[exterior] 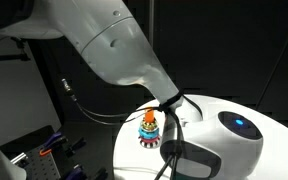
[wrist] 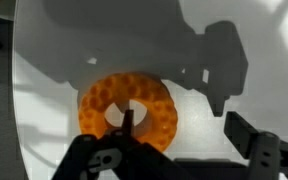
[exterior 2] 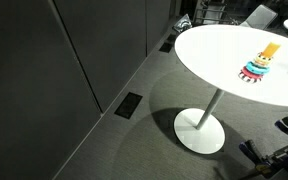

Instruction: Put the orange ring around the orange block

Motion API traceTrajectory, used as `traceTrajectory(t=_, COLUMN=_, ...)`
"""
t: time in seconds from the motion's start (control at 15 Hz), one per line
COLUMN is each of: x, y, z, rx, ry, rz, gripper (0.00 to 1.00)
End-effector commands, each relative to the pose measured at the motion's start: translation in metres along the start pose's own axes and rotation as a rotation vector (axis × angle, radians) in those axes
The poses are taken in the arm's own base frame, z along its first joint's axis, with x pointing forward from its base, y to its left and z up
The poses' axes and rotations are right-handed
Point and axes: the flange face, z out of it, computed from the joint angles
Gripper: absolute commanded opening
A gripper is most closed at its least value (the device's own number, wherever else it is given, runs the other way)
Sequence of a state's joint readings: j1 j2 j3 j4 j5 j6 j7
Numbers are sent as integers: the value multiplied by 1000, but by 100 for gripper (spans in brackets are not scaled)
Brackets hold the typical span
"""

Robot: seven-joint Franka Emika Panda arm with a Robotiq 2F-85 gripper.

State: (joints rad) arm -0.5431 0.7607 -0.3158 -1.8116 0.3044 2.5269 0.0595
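Tool [wrist: 181,138], fingers apart, over orange ring [wrist: 127,98] (flat on white table [wrist: 54,70]).

from over here, my worktop is a round white table [exterior 2: 209,50] on one pedestal with a flat round foot [exterior 2: 200,132], standing on grey carpet [exterior 2: 134,150]. the ring-stack toy [exterior 2: 255,70] sits near the table's front edge, the orange block [exterior 2: 271,49] upright at its tip. a dark floor plate [exterior 2: 130,105] lies beside the dark wall panels [exterior 2: 44,70].
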Motion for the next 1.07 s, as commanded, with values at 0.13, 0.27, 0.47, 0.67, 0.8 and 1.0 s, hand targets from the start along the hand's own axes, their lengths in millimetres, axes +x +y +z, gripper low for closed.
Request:
traceTrajectory(t=0.13, x=9, y=0, z=-4, rx=-1, ry=5, rz=15, gripper=42)
traceTrajectory(t=0.27, x=7, y=-1, z=-13, rx=7, ry=7, rz=10, gripper=27)
traceTrajectory(t=0.47, x=-1, y=-7, z=-35, rx=17, ry=10, rz=-13, gripper=4)
traceTrajectory(t=0.67, x=-9, y=-20, z=-63, rx=21, ry=0, rz=-44, gripper=4)
traceTrajectory(t=0.8, x=-16, y=-34, z=-84, rx=22, ry=-10, rz=-77, gripper=4)
traceTrajectory(t=1.0, x=-32, y=-57, z=-116, rx=20, ry=-40, rz=-166, gripper=6)
